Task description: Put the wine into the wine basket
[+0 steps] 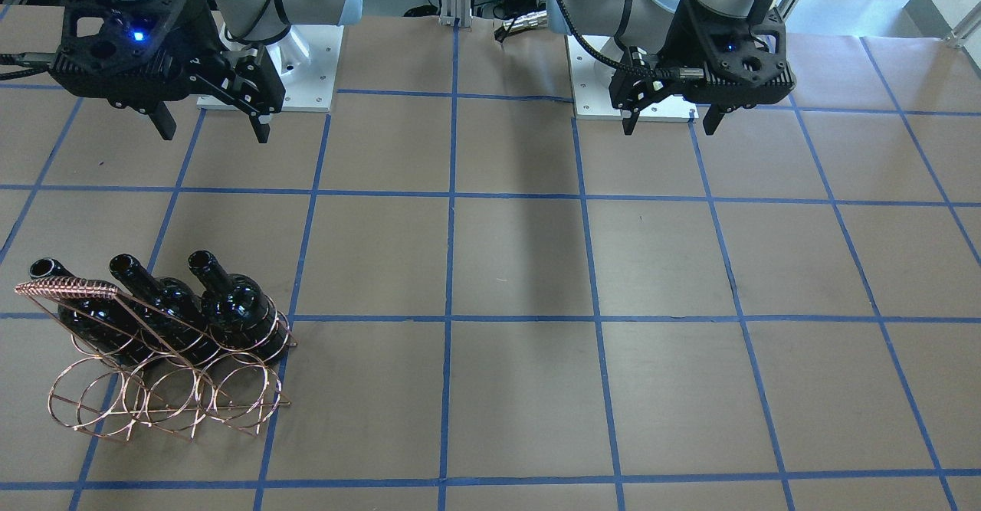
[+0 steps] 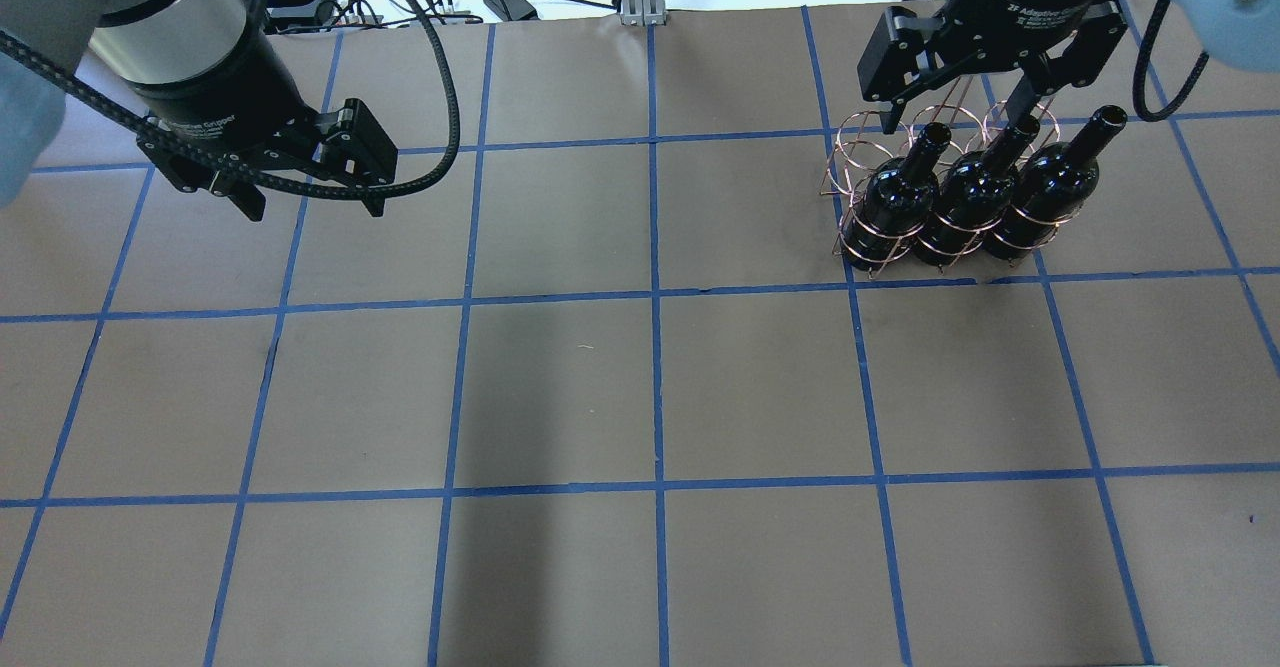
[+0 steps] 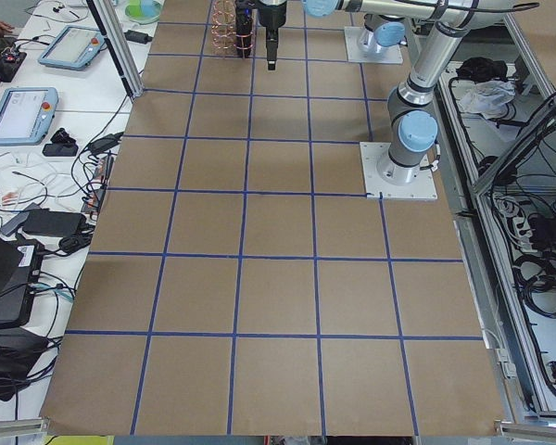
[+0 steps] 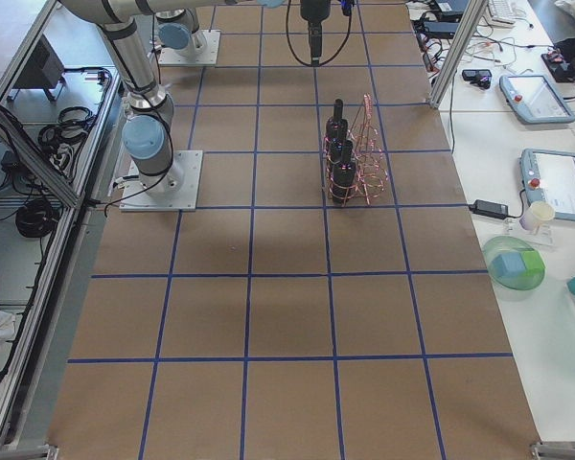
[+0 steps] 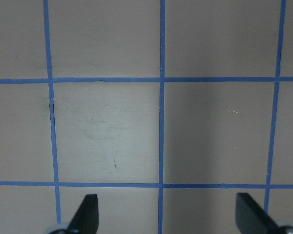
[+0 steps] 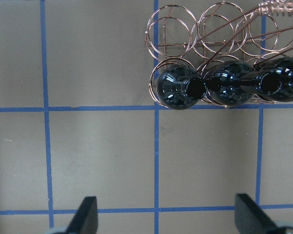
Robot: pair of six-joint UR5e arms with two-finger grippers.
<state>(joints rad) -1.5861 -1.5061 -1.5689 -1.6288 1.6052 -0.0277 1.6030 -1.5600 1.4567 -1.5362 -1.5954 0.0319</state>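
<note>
Brown paper-covered table [image 2: 560, 397] gridded in blue tape: left gripper [image 1: 670, 129] and right gripper [image 1: 214, 135] both hang empty with fingers spread wide, wine basket [image 1: 165, 396] sits near the far edge on the robot's right, three black wine bottles [image 1: 237, 304] lean in its robot-side rings.
</note>
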